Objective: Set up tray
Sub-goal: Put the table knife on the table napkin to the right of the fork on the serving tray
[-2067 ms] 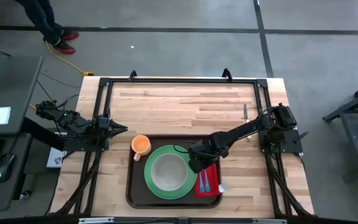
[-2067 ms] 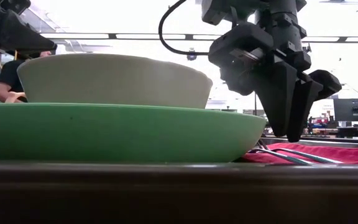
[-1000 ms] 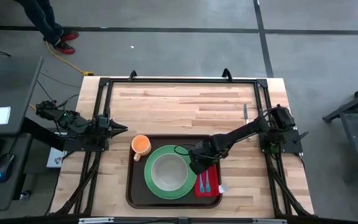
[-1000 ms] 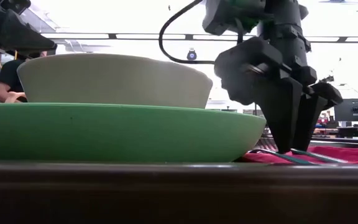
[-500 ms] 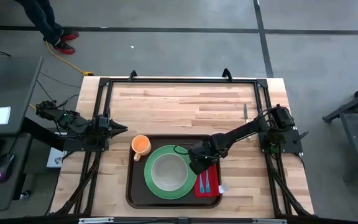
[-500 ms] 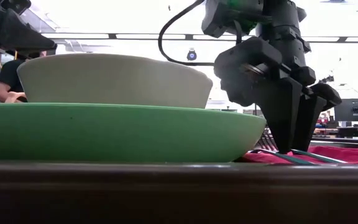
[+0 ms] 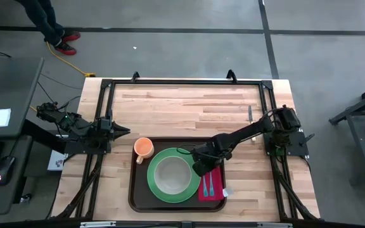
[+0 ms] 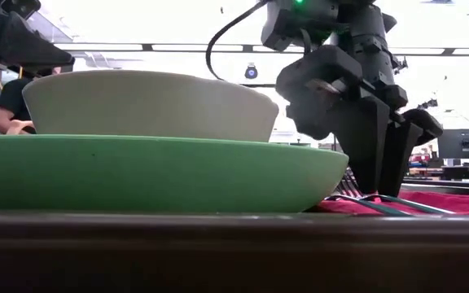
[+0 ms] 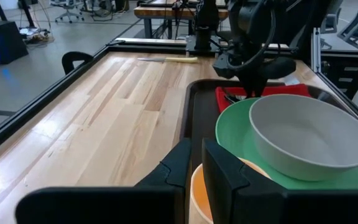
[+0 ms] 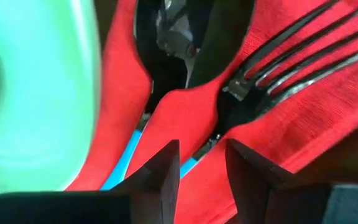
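The right gripper [image 7: 199,168] hangs low over the tray's right part, at the head end of a red napkin [image 7: 213,183] that lies flat in the tray just beside the green plate [image 7: 172,175]. In the right wrist view its two dark fingers [image 10: 162,173] stand a little apart with a fork's neck and the start of its handle between them and nothing pinched; their tips sit right over the cloth, on either side of the fork's neck; the fork and a spoon, both with blue handles, lie side by side on the napkin. In the low view the fingers point straight down, and whether they touch the cloth cannot be told. The tray [image 7: 134,190], dark brown with a raised rim, lies at the near middle of the light wooden table [image 7: 182,104], its long side running left to right. The green plate fills most of it and carries a pale bowl [image 7: 170,174] in its centre. An orange cup [image 7: 144,147] stands at the tray's far left corner, just beside the plate. A knife [image 7: 249,114] lies on the bare wood well apart from the tray, near the right arm's base. The left gripper [image 7: 123,131] waits at the table's left edge, aimed toward the cup, its fingers [image 9: 182,163] drawn near each other with a narrow slit between them and nothing held.
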